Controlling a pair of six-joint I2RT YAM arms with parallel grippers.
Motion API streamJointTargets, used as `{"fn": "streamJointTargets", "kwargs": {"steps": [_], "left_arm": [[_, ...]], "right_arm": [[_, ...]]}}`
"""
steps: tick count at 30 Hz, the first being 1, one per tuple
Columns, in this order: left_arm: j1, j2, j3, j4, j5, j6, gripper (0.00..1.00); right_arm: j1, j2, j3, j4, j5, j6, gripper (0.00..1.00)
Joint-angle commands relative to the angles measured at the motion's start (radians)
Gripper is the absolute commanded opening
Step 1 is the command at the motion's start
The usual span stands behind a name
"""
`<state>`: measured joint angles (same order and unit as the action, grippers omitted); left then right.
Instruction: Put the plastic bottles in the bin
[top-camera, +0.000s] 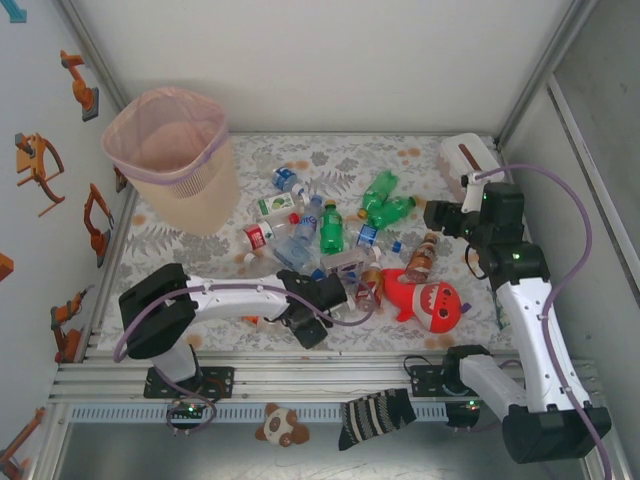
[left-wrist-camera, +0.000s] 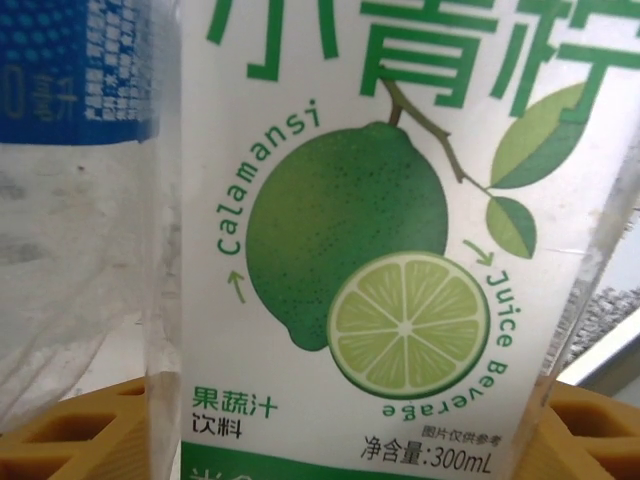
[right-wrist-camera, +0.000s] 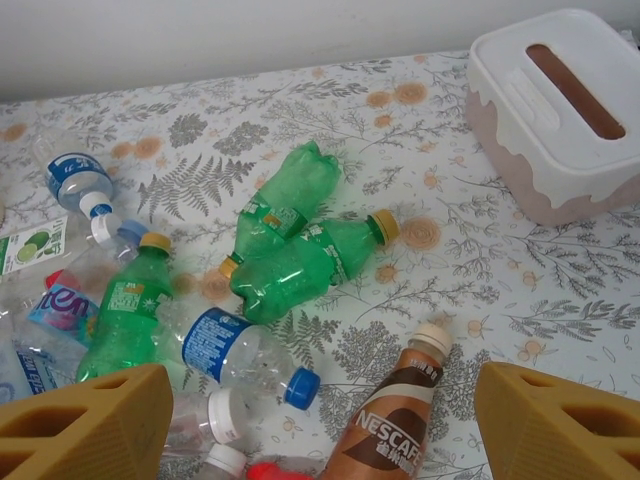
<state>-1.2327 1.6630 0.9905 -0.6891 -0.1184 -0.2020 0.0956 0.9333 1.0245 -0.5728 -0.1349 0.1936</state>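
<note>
Several plastic bottles lie in a heap mid-table: clear ones with blue or red labels and three green ones. The beige bin with a pinkish liner stands at the far left. My left gripper reaches into the near side of the heap. In the left wrist view a bottle with a white lime label fills the gap of the left gripper and touches both yellow fingers. My right gripper hangs open over the table near a brown Nescafe bottle, with nothing between its fingers.
A red shark plush lies right of the heap. A white box with a brown slot sits at the far right corner. A striped sock and a small plush toy lie on the front rail. Walls enclose the table.
</note>
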Motion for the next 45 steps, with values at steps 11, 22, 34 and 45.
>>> {"fn": "streamJointTargets", "kwargs": {"steps": [11,22,34,45], "left_arm": [[0.024,-0.142,0.034,-0.026,0.153,0.132,0.66],[0.108,-0.337,0.122,-0.075,0.184,0.171,0.64],[0.347,-0.439,0.328,-0.166,0.170,0.200,0.61],[0.651,-0.355,0.606,-0.245,0.152,0.280,0.60]], "right_arm": [[0.010,0.001,0.067,-0.009,0.044,-0.006,0.78],[0.011,0.002,0.103,-0.010,0.043,-0.005,0.78],[0.010,0.002,0.115,-0.008,0.044,-0.008,0.78],[0.010,0.003,0.116,-0.003,0.042,-0.009,0.78]]}}
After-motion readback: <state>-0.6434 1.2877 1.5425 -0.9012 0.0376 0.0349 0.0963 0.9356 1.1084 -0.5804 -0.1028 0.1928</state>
